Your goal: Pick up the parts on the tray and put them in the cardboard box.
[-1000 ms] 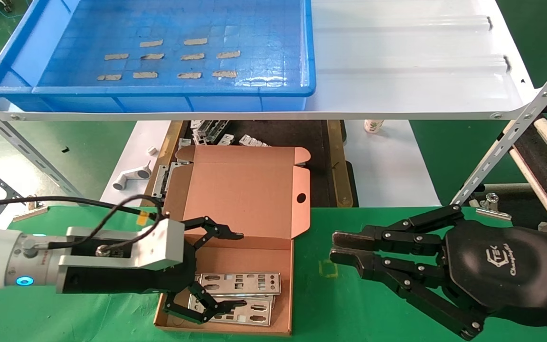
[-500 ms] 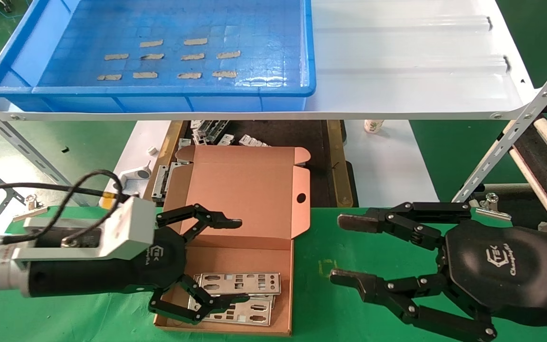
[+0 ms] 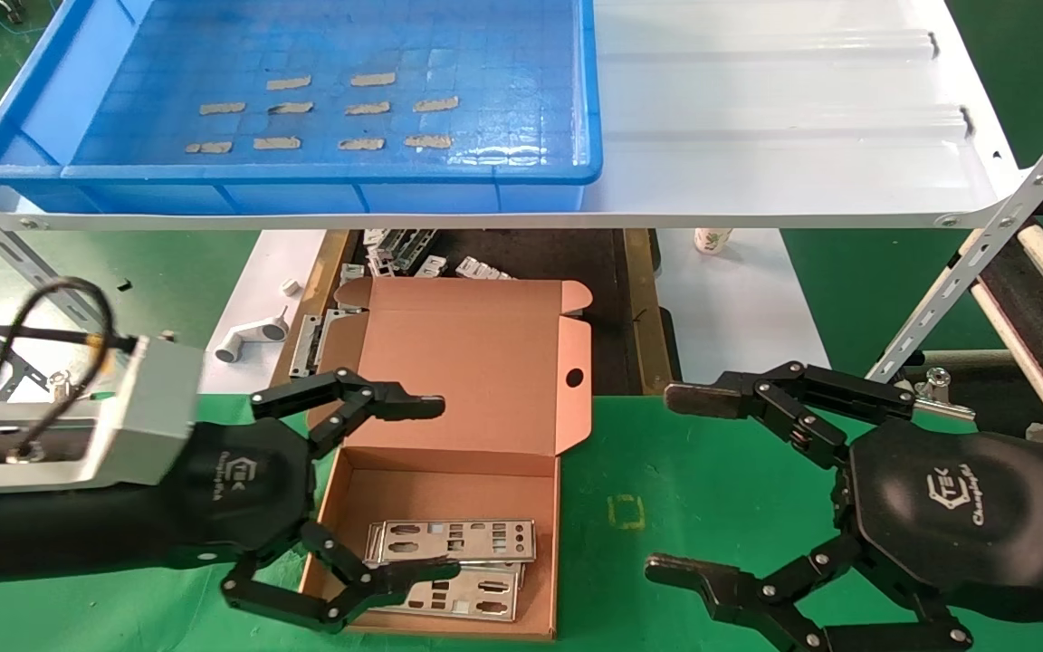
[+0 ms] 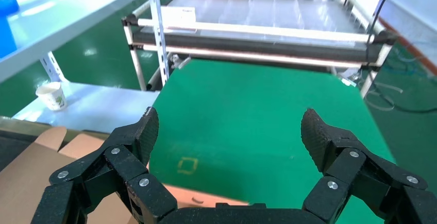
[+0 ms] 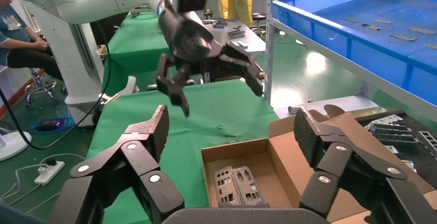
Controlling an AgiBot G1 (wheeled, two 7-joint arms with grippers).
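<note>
silver parts (image 3: 449, 566) lying in cardboard box (image 3: 449, 471); left end effector (image 3: 435, 489) wide above them, right end effector (image 3: 675, 484) wide nearby

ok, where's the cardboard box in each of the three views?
Head view: cardboard box at lower centre on the green table, lid open, between the left gripper and the right gripper.
Left wrist view: only a corner of it, behind one finger.
Right wrist view: centre right, between the fingers, parts inside.
Shared landmark: the green table.
</note>
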